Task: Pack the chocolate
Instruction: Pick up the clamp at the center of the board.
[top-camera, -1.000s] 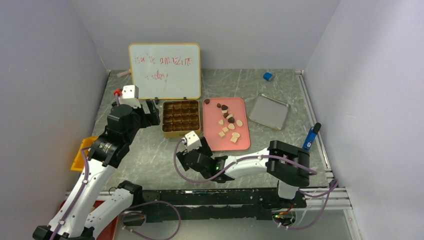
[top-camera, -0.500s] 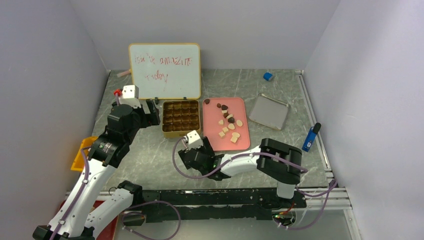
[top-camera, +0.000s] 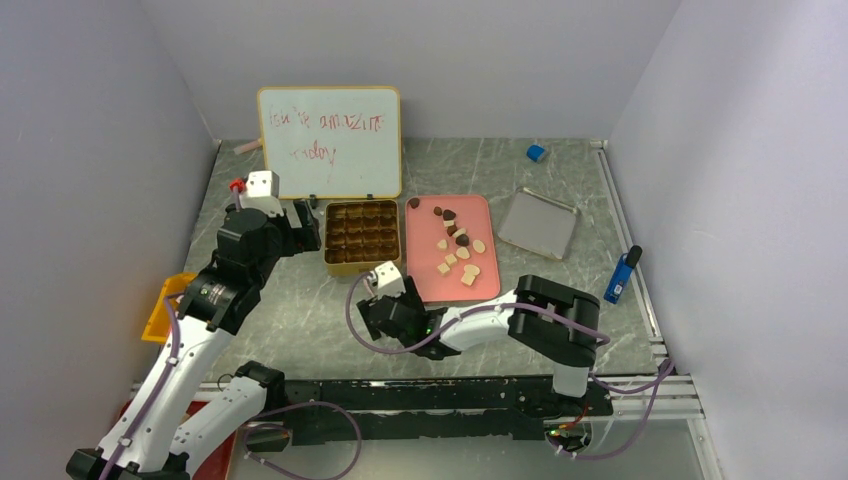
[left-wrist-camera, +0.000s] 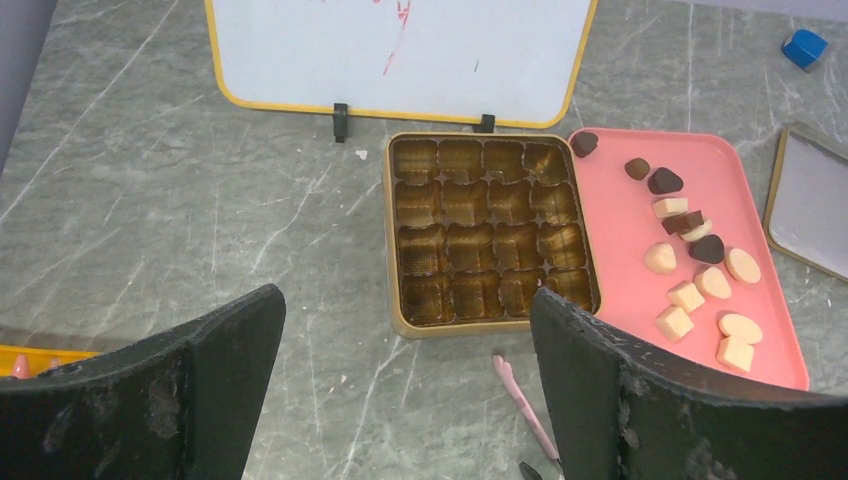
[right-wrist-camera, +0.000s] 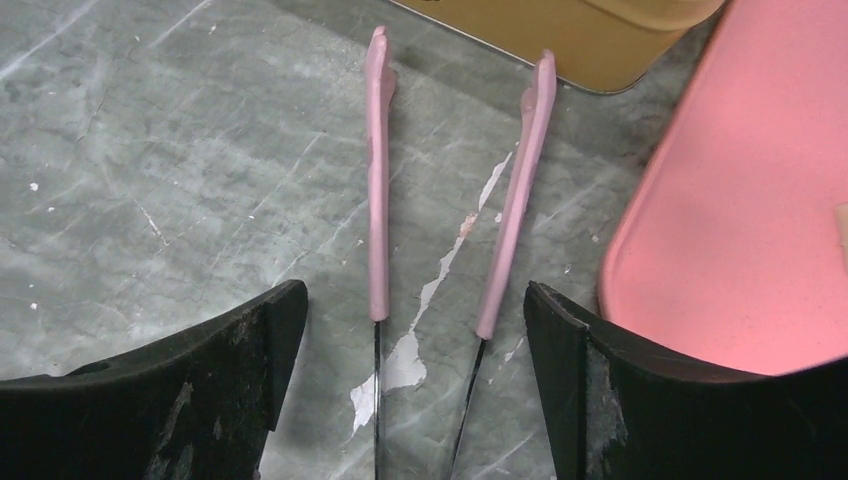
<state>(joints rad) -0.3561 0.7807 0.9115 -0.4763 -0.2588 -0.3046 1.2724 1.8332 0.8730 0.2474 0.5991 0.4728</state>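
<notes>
At the left edge of the table (top-camera: 300, 320) an orange item (top-camera: 160, 312) is lying, partly hidden by the left arm, which is reaching toward the far side. The left gripper (top-camera: 306, 228) is hanging released, its jaws spread wide and holding nothing, just left of a gold box (top-camera: 362, 238) whose grid of brown-gold compartments is facing up. Behind the box a whiteboard (top-camera: 330, 140) with red writing is standing upright on two black feet. Just in front of the box's near right corner, pink-tipped tweezers (right-wrist-camera: 377, 180) are stretching over the grey marbled surface with their tips pointing at the box. The right gripper (right-wrist-camera: 412, 290) is sitting low around them, also released: its jaws are standing wide, with a gap showing between each finger and the tweezer arm beside it. The tweezers' joined end is falling outside the wrist view. Just beside the box on its right, a pink tray (left-wrist-camera: 620, 220) is carrying the chocolate (left-wrist-camera: 660, 258): dark pieces (left-wrist-camera: 664, 181) are sitting toward its far end, one of them in the far left corner, and tan pieces (left-wrist-camera: 740, 265) are clustering nearer. Right of the pink tray and apart from it, a flat metal tray (top-camera: 538, 223) is lying at an angle. A small blue block (top-camera: 536, 153) is resting near the far wall, and a blue object (top-camera: 621, 275) with a black tip is leaning at the table's right edge.
</notes>
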